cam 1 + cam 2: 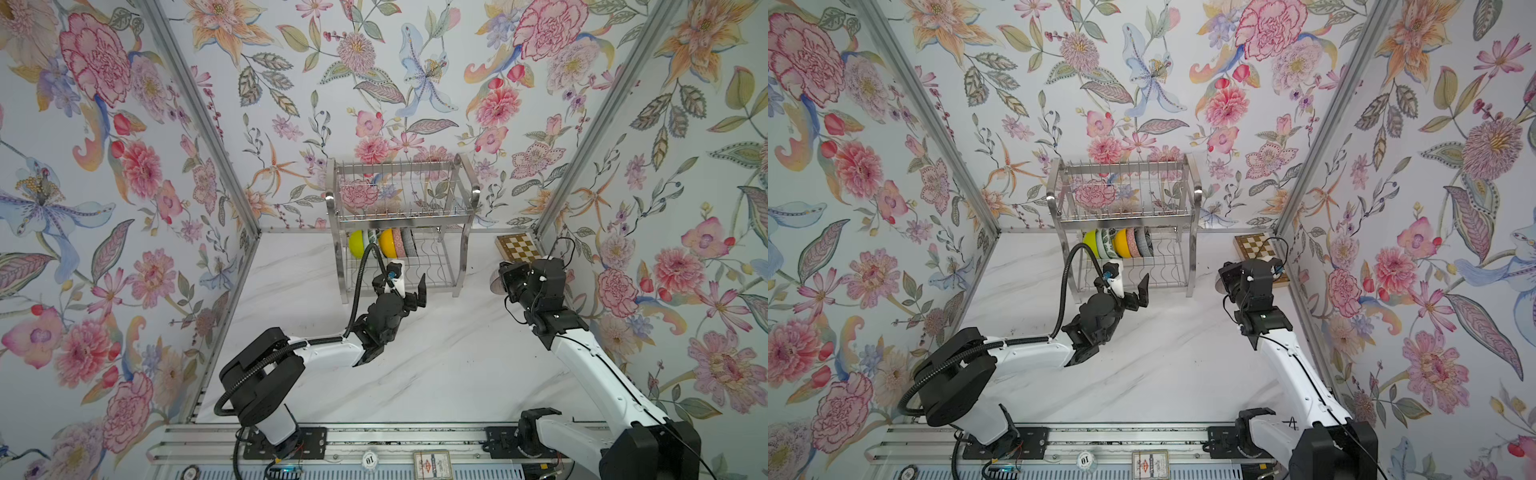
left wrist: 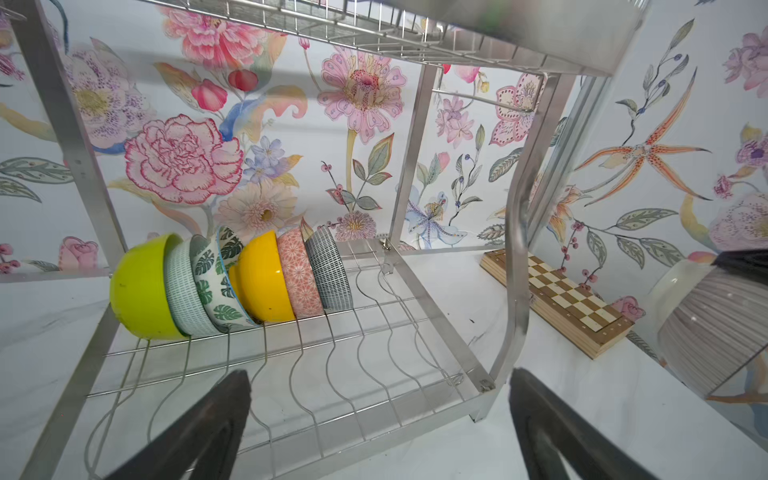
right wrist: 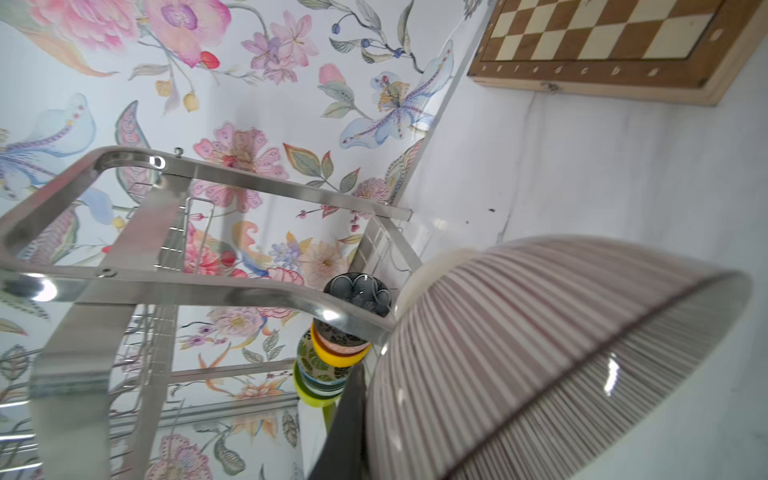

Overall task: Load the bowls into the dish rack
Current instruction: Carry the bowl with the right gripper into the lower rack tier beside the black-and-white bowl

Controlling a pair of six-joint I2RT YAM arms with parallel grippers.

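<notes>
Flowered wallpaper (image 1: 104, 166) walls in a white marble tabletop (image 1: 436, 365), and the dish rack (image 1: 331, 208) stands at the back, about the middle. In its lower tier I count six bowls on edge, packed against one another toward the left end. From the left they are the lime-yellow bowl (image 2: 137, 291), the pale aqua bowl (image 2: 183, 291), the green-leaf bowl (image 2: 216, 274), the orange-yellow bowl (image 2: 262, 282), the pink patterned bowl (image 2: 299, 282) and the dark navy bowl (image 2: 328, 274). My left gripper (image 1: 408, 277) hovers just in front of that tier with its fingers spread wide and nothing between them. My right gripper (image 1: 506, 277) is off the rack's right side, near the wooden chessboard (image 2: 561, 303) in the back corner. It is clamped tight on the pink lined bowl (image 3: 561, 353), which is tipped on its side just beside the rack's curved handle. In the right wrist view only one finger shows against it, so I take the hold to be a pinch on the rim.
</notes>
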